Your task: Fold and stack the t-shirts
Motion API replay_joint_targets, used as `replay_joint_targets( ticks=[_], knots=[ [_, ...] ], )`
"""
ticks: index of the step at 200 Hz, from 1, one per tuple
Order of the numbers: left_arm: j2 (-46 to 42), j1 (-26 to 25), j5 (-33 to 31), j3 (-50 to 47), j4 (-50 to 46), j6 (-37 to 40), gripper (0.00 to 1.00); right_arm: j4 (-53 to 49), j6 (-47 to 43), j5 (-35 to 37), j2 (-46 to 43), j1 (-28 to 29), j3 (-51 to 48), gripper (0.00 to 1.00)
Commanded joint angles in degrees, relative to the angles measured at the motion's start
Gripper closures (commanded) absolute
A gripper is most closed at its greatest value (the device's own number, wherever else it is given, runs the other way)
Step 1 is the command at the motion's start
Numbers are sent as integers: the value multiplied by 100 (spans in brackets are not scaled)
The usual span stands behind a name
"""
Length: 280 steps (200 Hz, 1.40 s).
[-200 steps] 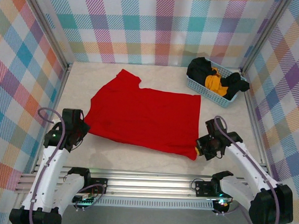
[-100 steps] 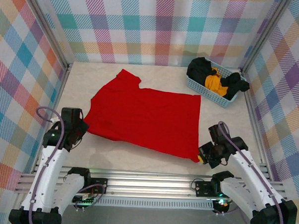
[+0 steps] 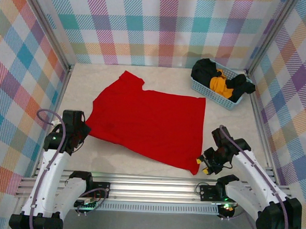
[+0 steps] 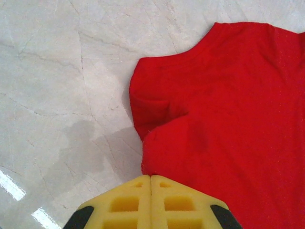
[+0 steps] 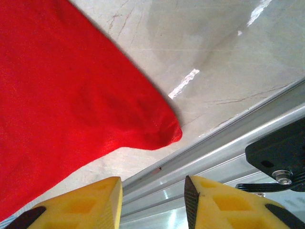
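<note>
The red t-shirt (image 3: 147,119) lies spread flat on the marble table, collar toward the far left. My left gripper (image 3: 81,133) is shut at the shirt's left edge; in the left wrist view its jaws (image 4: 151,177) are closed where the red t-shirt (image 4: 228,119) hem meets their tips. My right gripper (image 3: 203,165) stands open just beyond the shirt's near right corner. In the right wrist view that corner of the red t-shirt (image 5: 167,133) lies free on the table ahead of the open right gripper (image 5: 152,183). Black (image 3: 203,70) and orange-yellow (image 3: 220,83) t-shirts sit bundled in the basket.
The light blue lattice basket (image 3: 205,90) stands at the far right corner. An aluminium rail (image 3: 150,183) runs along the near table edge, right under the right gripper. Plaid walls close in the table on three sides.
The right gripper drew the shirt's near right corner toward the front rail, then opened and let it go. The left gripper has stayed in place, shut.
</note>
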Motion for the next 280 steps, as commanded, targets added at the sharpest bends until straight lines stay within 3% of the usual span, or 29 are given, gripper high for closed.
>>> replay_joint_targets(
  ticks=[1, 61, 103, 151, 222, 280],
  knots=[
    [-105, 50, -102, -3, -24, 51, 100, -126, 351, -82, -152, 59, 69, 63],
    [-79, 50, -98, 37, 9, 43, 100, 540, 1297, 48, 641, 918, -256, 66],
    [-81, 50, -63, 15, 51, 43, 100, 1147, 2116, 242, 743, 931, -629, 61],
    [18, 46, 36, 55, 157, 47, 100, 1548, 3607, 342, 56, 931, -1371, 56],
    [-31, 50, 74, -7, 193, 9, 100, 2255, 4231, 175, 324, 933, -1367, 62],
    [-17, 50, 106, -37, 266, -40, 100, 2103, 4592, 219, 23, 992, -1207, 62]
  ],
)
